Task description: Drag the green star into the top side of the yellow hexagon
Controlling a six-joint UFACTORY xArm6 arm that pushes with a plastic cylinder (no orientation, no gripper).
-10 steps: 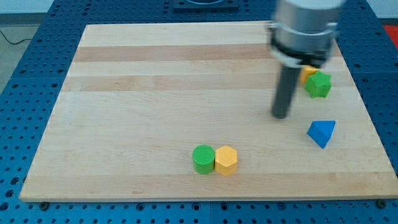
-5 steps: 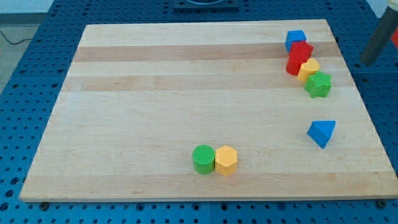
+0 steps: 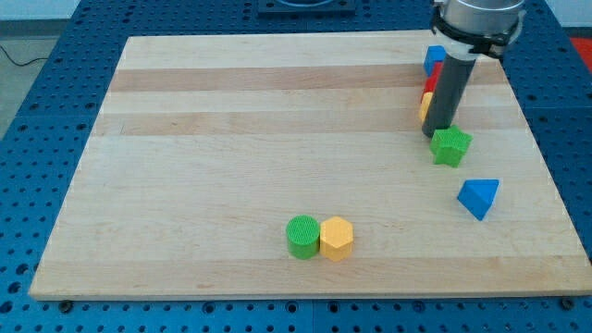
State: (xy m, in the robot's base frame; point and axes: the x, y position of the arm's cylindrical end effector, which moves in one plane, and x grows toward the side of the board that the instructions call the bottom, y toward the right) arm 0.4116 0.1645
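Blue pegboard surrounds the pale wooden board [image 3: 231, 120]; no containers are present. No fingers exist: the dark rod's tip [image 3: 437, 135] holds nothing, resting just above-left of the green star block [image 3: 450, 146]. Far below-left of the star, the yellow hexagon block [image 3: 337, 238] touches a green cylinder block [image 3: 302, 236]. An off-centre push could likely spin the star aside.

The bench [image 3: 231, 139] is pale wood with lighter and darker stripes, on a blue perforated base [image 3: 28, 139]. The star [image 3: 450, 146] and ribbed cylinder [image 3: 302, 237] are green, the hexagon [image 3: 337, 239] yellow, the triangle [image 3: 478, 197] blue, my tip [image 3: 438, 134] dark grey.
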